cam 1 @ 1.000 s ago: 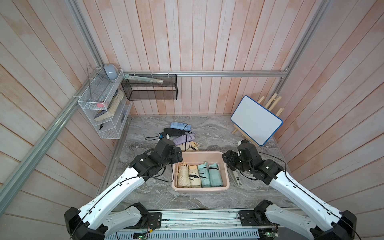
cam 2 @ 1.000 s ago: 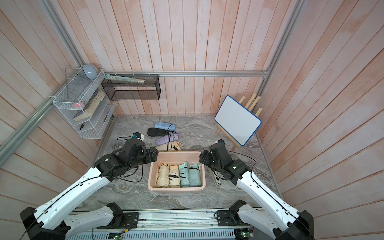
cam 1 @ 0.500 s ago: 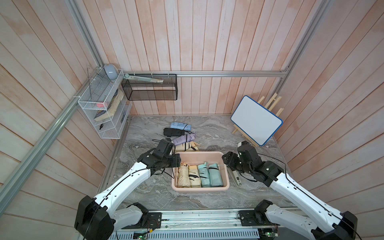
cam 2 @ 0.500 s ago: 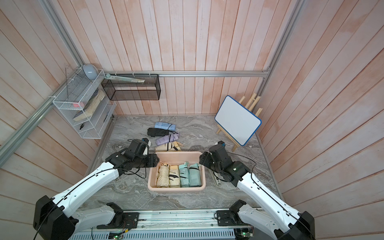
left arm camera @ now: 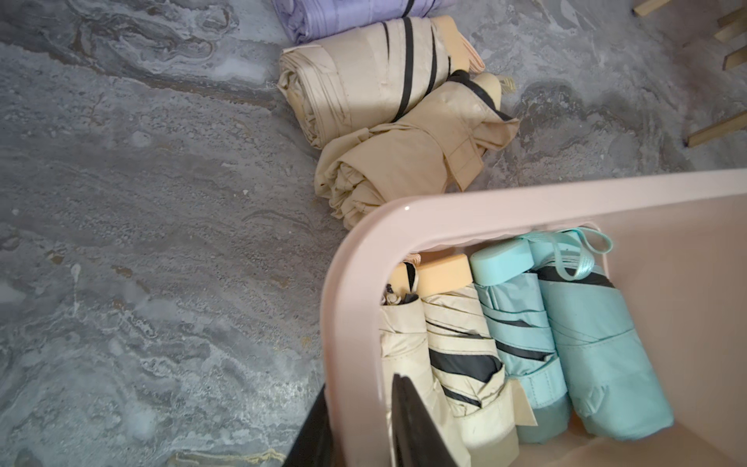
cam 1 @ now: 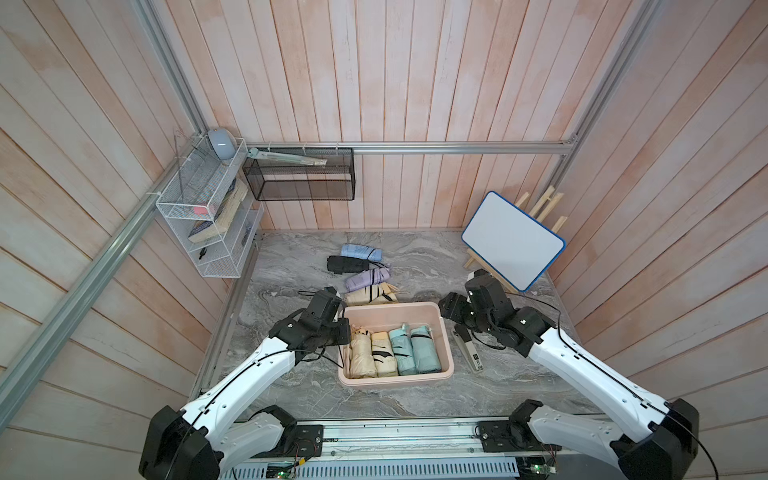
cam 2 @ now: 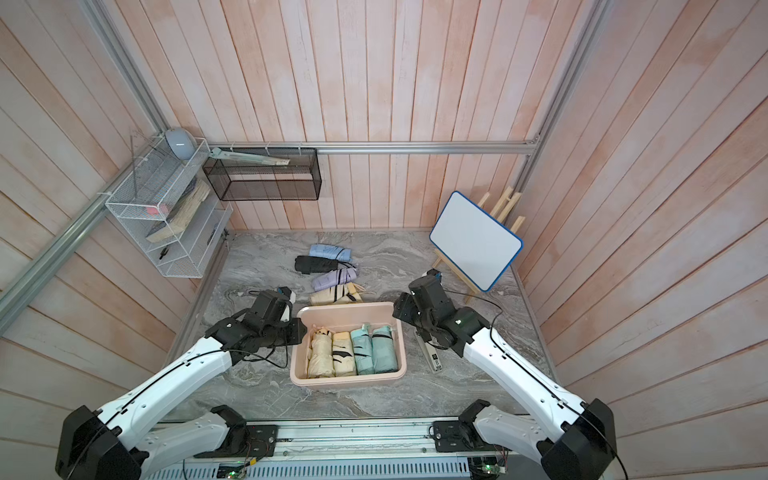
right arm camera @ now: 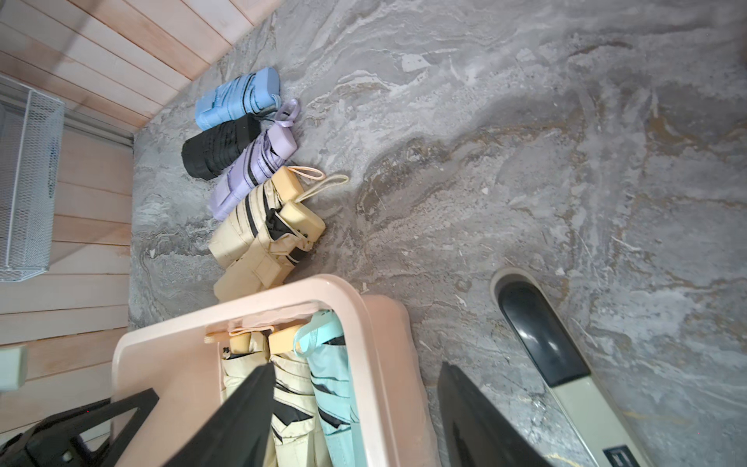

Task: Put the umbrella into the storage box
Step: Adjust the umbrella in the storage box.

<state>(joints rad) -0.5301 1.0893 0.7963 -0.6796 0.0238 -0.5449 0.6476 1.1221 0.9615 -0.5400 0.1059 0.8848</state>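
I work in a robot lab cell dressed up as a corner of a home. Plank-look wall panels (cam 1: 395, 83) are edged by bare aluminium framing (cam 1: 457, 147), and the tabletop (cam 1: 415, 257) is marble-print. The household goods are a white wire rack (cam 1: 199, 208), a black mesh basket (cam 1: 299, 183), a whiteboard (cam 1: 511, 241) on a wooden easel (cam 1: 544, 203), folded umbrellas (cam 1: 359, 252) and a pink storage box (cam 1: 390, 307). My base sits on a metal rail (cam 1: 399, 432) with an exposed circuit board (cam 1: 286, 473).

Bright, even overhead light in both top views, sharp throughout, only faint soft shadows on the table (cam 1: 415, 257), wall (cam 1: 374, 83) planks bowing toward frame edges; wrist views duller, close fingers (left arm camera: 408, 428) dark and out of focus, tiny glint on box (left arm camera: 406, 208) rim, corners smeared.
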